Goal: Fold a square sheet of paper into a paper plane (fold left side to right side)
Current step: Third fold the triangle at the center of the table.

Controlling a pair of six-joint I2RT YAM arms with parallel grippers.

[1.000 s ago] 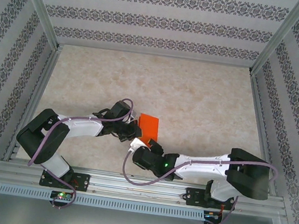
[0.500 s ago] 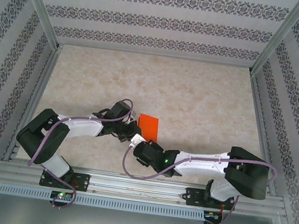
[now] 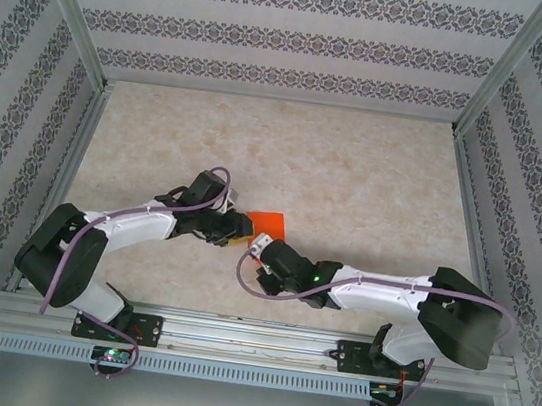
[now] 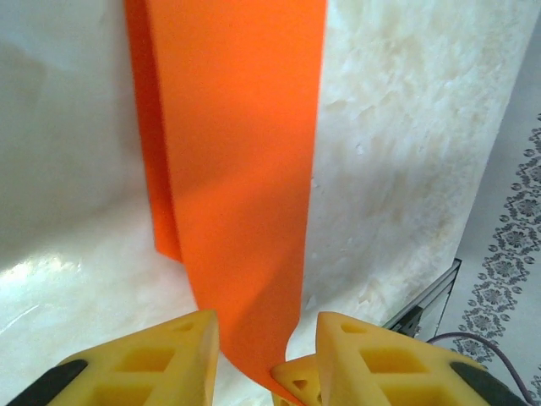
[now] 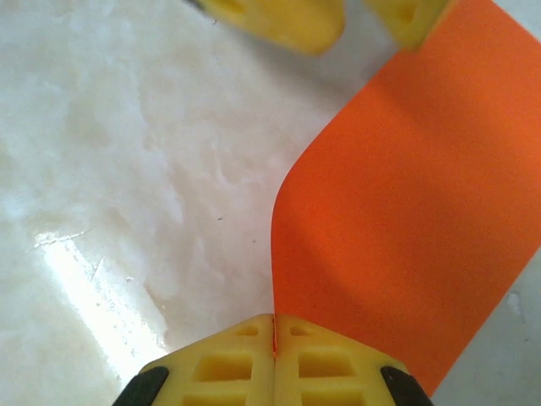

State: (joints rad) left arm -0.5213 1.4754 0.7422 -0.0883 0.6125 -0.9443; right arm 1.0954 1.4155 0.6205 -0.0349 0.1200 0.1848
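Note:
The square sheet of paper (image 3: 269, 224) is bright orange and folded into a narrower strip with a second layer showing along its left side (image 4: 237, 152); it has no pointed plane shape. It curves up off the table at its near end (image 5: 406, 211). My right gripper (image 5: 275, 326) is shut on that end's edge, just below the paper in the top view (image 3: 263, 247). My left gripper (image 4: 266, 326) is open, its yellow fingers standing apart on either side of the strip's end, at the paper's left edge from above (image 3: 239, 227). The left fingertips (image 5: 279, 21) show above the paper.
The pale marbled table (image 3: 356, 175) is ringed by patterned walls and aluminium rails (image 3: 468, 205). Both arms bend inward and meet near the table's front centre. A rail corner (image 4: 423, 304) lies beyond the paper to the right.
The right gripper closed on the paper's near edge. The left gripper let go, its jaws parting, and its arm shifted slightly away from the front.

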